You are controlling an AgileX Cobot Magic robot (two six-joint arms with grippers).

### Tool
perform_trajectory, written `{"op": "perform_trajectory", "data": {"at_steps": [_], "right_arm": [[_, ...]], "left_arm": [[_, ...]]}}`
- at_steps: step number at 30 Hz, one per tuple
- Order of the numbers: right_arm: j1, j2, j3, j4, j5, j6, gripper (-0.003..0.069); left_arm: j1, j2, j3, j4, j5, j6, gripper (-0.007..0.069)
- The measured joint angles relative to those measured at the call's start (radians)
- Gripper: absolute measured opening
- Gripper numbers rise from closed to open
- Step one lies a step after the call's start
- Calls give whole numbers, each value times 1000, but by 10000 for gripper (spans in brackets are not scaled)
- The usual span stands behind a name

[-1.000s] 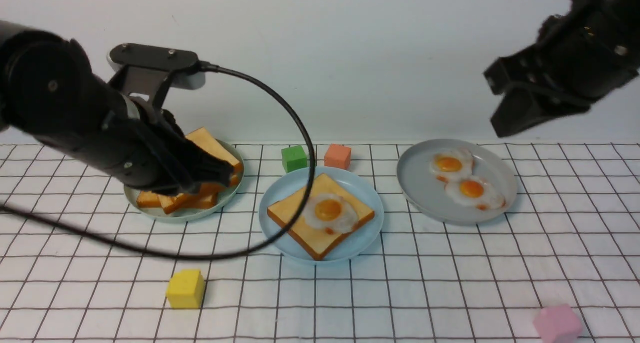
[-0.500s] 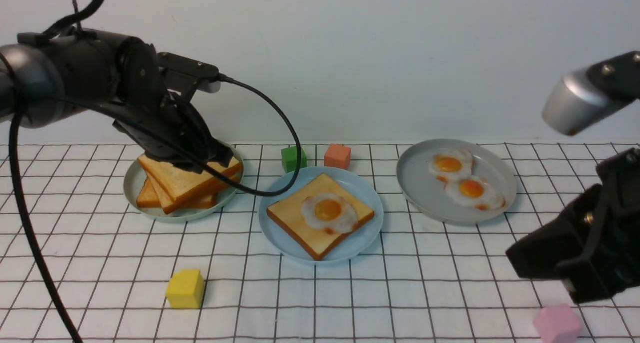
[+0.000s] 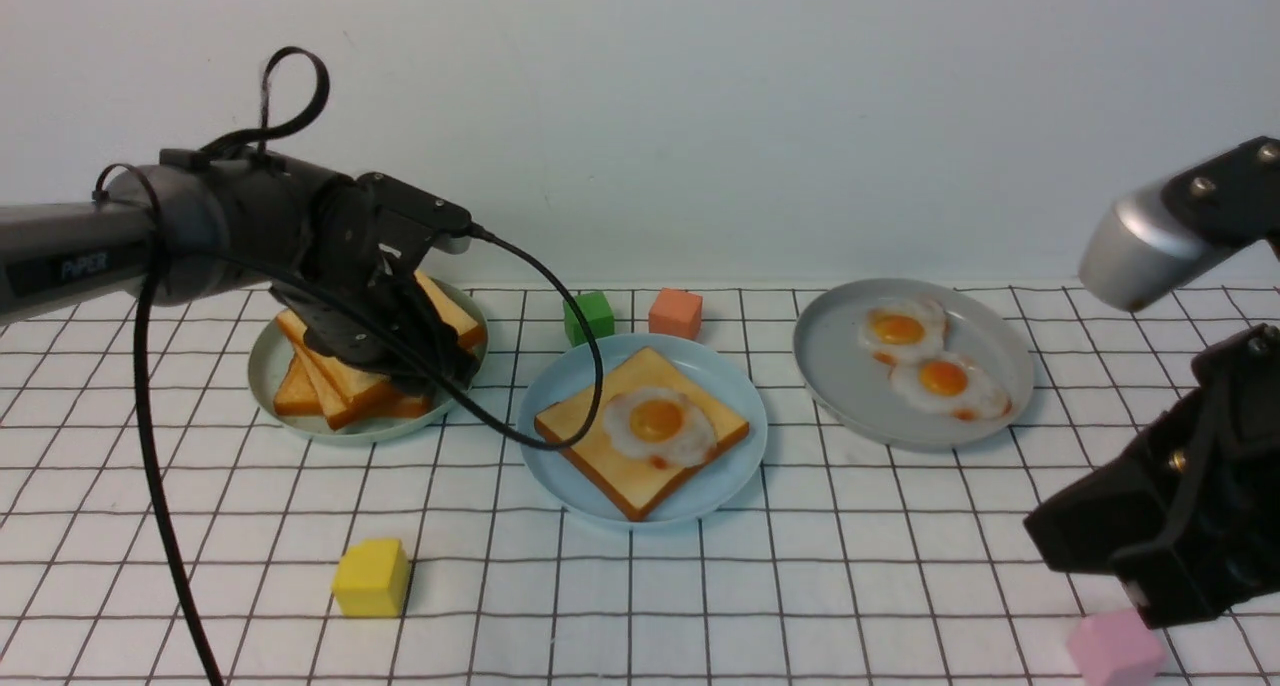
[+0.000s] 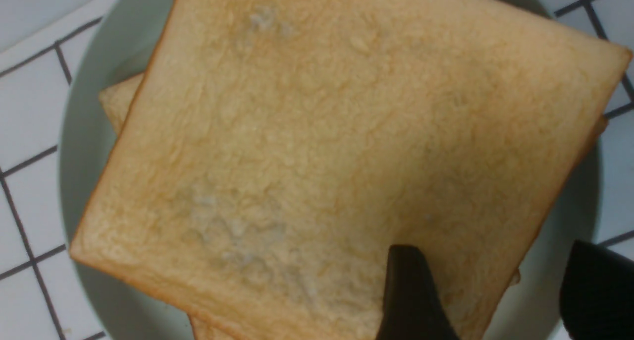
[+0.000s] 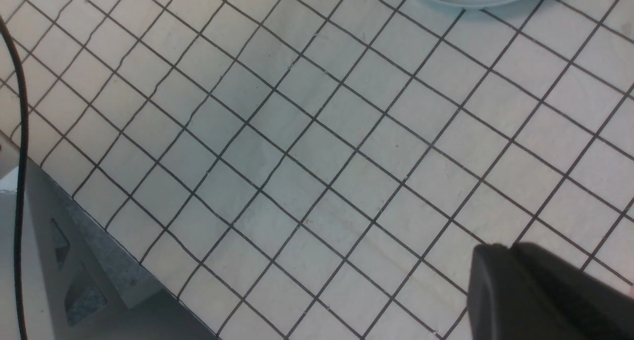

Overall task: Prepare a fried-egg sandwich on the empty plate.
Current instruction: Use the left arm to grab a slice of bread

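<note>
Now, sandwich (image 3: 640,431): half built. One toast with an egg on it lies on the blue plate (image 3: 725,481), mid-cloth; no top slice on it yet.
top slice (image 4: 322,156): flat on the stack (image 3: 330,386) in the green-grey plate (image 3: 265,366), just left of the blue plate. It is square, so no long axis to favour.
left gripper (image 4: 500,300): jaws apart, straddling the slice's edge, with one finger (image 4: 408,295) over its face and the other outside, over the plate. I judge close-and-lift comes next.
nearer arm: left, by far.
right gripper (image 3: 1100,561): high at near right, well apart from the plates; its jaws are nearly closed.
change: left gripper has dropped lower onto the stack within half a second; right arm barely shifted.
</note>
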Motion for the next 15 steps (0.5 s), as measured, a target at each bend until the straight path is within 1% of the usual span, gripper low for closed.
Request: {"op": "perform_trajectory", "data": {"at_steps": [2, 4, 5, 6, 7, 8, 9, 11, 15], "right_arm": [[0, 0, 0, 0, -1, 0, 64], [0, 0, 0, 0, -2, 0, 65], [0, 0, 0, 0, -2, 0, 66], [0, 0, 0, 0, -2, 0, 66], [0, 0, 0, 0, -3, 0, 67], [0, 0, 0, 0, -3, 0, 68], [0, 0, 0, 0, -3, 0, 69], [0, 0, 0, 1, -2, 0, 72], [0, 0, 0, 1, 8, 0, 78]], "left_arm": [[-3, 6, -1, 17, 0, 0, 399], [-5, 7, -2, 28, 0, 0, 365], [-5, 7, -2, 35, 1, 0, 314], [-5, 7, -2, 36, 1, 0, 314], [-5, 7, -3, 44, 1, 0, 240], [-5, 7, -4, 49, 1, 0, 202], [-5, 7, -4, 59, 1, 2, 148], [-5, 8, -4, 77, -4, 4, 89], [-7, 9, -5, 102, -3, 4, 88]]}}
